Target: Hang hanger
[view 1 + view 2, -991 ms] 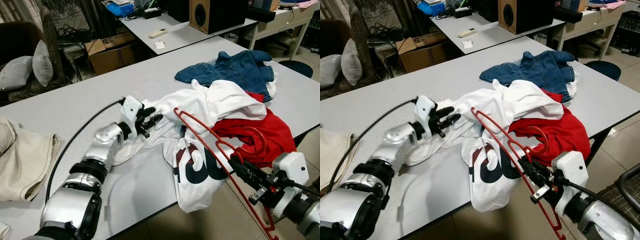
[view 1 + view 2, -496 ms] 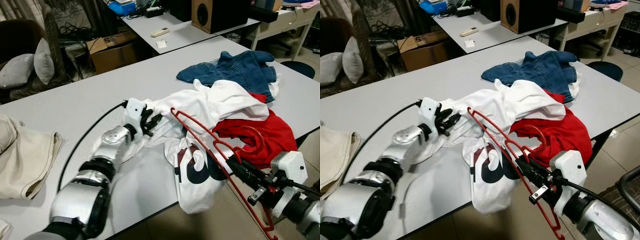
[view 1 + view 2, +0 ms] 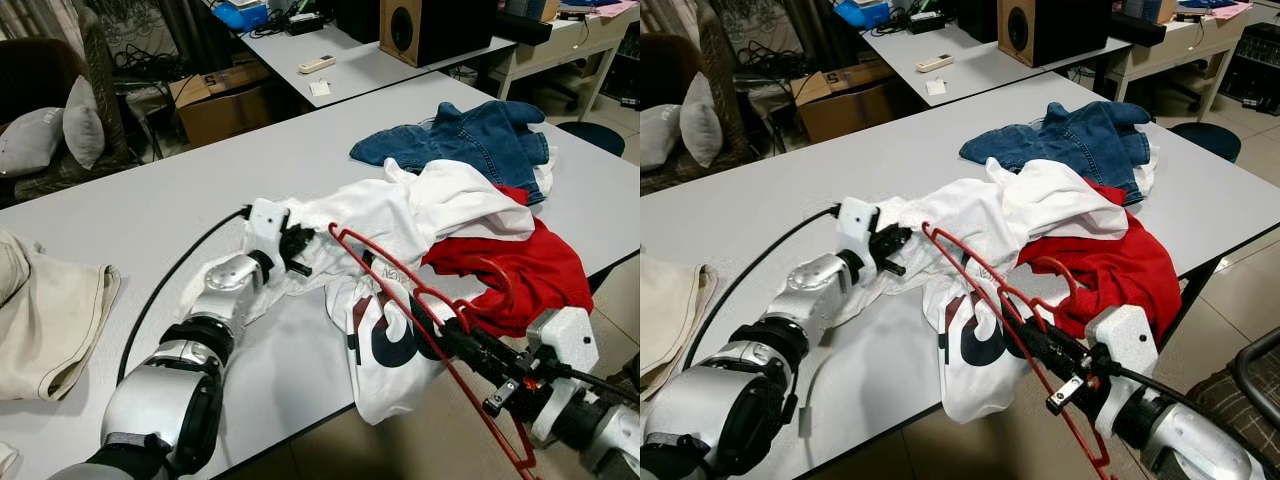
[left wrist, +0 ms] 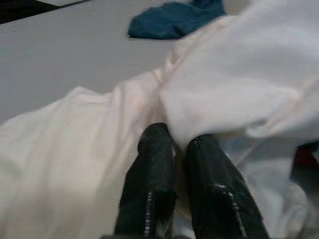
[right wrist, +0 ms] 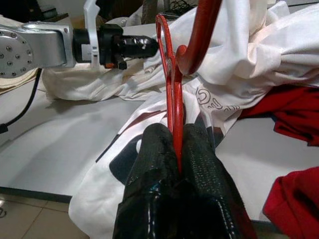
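Left gripper [image 4: 174, 149] jaws pinch the white shirt [image 3: 400, 215] on the bench [image 3: 150, 200]; right gripper [image 5: 175, 149] jaws clamp the red hanger [image 3: 400, 290], its far end nosing the shirt ahead. Threading stage: next, slide it inside the cloth.

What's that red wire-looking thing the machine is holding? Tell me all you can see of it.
It is a red hanger, thin and glossy, probably plastic, with a triangular frame and a curved hook. The right hand is shut on one of its long bars. It is held tilted above the table edge, its far corner reaching over the white printed shirt toward the left hand. No garment hangs on it.
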